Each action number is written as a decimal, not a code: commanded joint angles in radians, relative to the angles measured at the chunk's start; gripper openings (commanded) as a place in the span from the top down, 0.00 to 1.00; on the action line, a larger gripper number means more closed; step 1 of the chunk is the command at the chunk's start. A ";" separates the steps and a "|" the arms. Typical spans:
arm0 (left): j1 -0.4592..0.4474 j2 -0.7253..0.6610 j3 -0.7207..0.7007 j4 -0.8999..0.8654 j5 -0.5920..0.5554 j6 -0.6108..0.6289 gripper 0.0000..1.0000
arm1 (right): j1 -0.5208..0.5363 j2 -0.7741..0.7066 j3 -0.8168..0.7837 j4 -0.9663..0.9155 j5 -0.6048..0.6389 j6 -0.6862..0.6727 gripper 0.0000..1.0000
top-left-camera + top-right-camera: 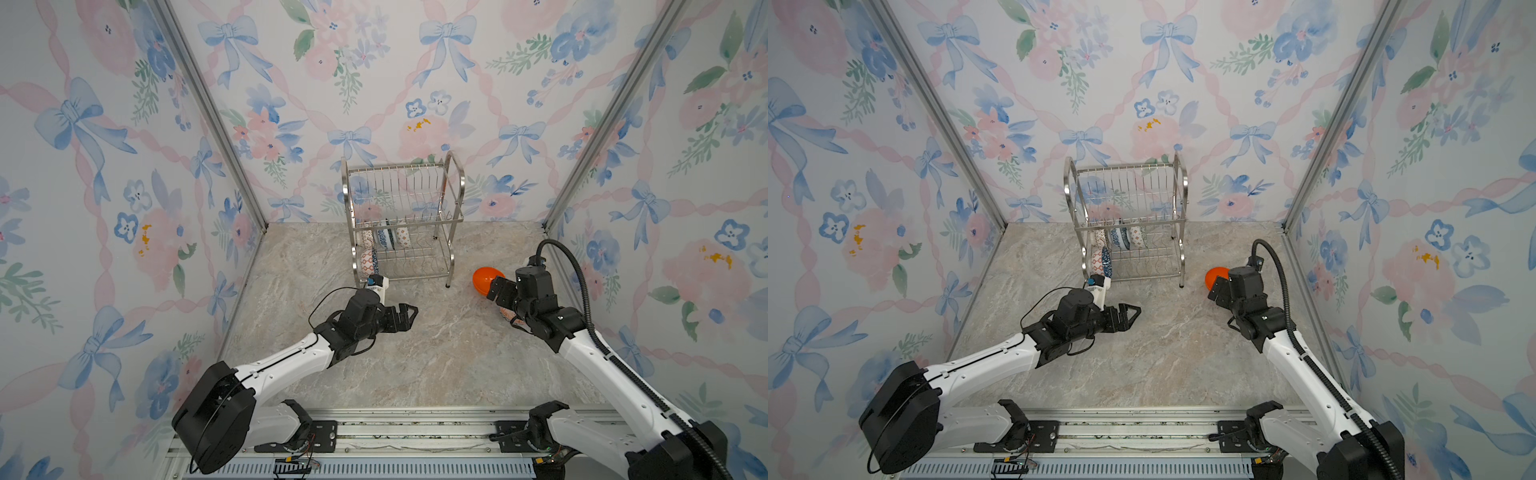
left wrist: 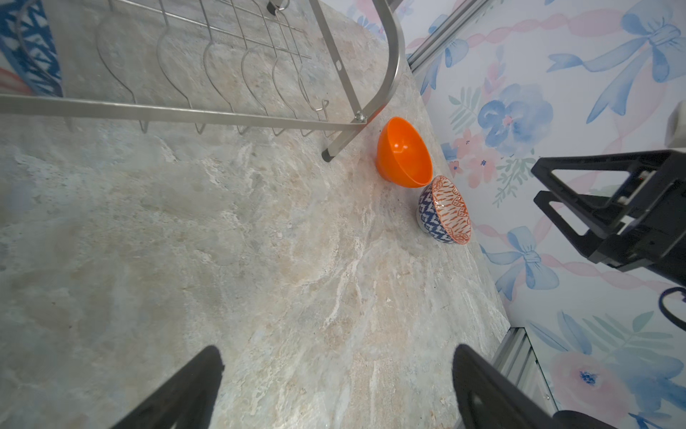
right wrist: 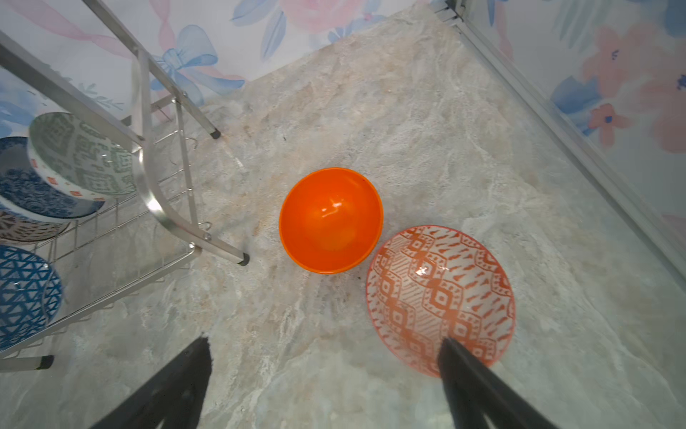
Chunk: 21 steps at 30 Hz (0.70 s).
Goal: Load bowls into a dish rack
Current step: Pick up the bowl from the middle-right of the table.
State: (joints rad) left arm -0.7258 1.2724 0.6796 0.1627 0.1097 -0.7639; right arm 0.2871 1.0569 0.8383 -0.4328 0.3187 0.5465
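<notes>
The dish rack (image 1: 405,220) (image 1: 1127,216) stands at the back of the table with several bowls on edge in it, among them a green-grey bowl (image 3: 81,156), a blue floral bowl (image 3: 33,193) and a blue triangle bowl (image 3: 26,289). The plain orange bowl (image 1: 486,279) (image 3: 330,219) (image 2: 402,154) sits upright on the table right of the rack, touching the red-orange patterned bowl (image 3: 440,297) (image 2: 447,210). My right gripper (image 1: 497,289) (image 3: 323,341) hovers open above these two, one finger over the patterned bowl's rim. My left gripper (image 1: 406,316) (image 2: 334,360) is open and empty in front of the rack.
The rack's front right leg (image 3: 243,260) stands close to the orange bowl. The right wall's metal rail (image 3: 557,122) runs just past the two bowls. Marble tabletop (image 1: 436,361) lies bare between the arms.
</notes>
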 commanded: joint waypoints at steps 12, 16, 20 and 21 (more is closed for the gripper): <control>-0.056 0.098 0.101 0.031 -0.045 -0.001 0.03 | -0.089 0.161 -0.062 -0.050 -0.100 -0.092 0.03; -0.067 0.112 0.107 0.029 -0.042 0.001 0.03 | -0.094 0.224 -0.063 -0.023 -0.107 -0.107 0.00; -0.069 0.122 0.113 0.025 -0.044 0.004 0.03 | -0.097 0.293 -0.041 0.003 -0.122 -0.123 0.05; -0.069 0.122 0.111 0.025 -0.046 0.005 0.02 | -0.097 0.309 -0.029 0.003 -0.124 -0.131 0.06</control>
State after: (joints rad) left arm -0.7902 1.3872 0.7670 0.1856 0.0811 -0.7639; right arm 0.2005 1.3323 0.7849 -0.4469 0.2119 0.4450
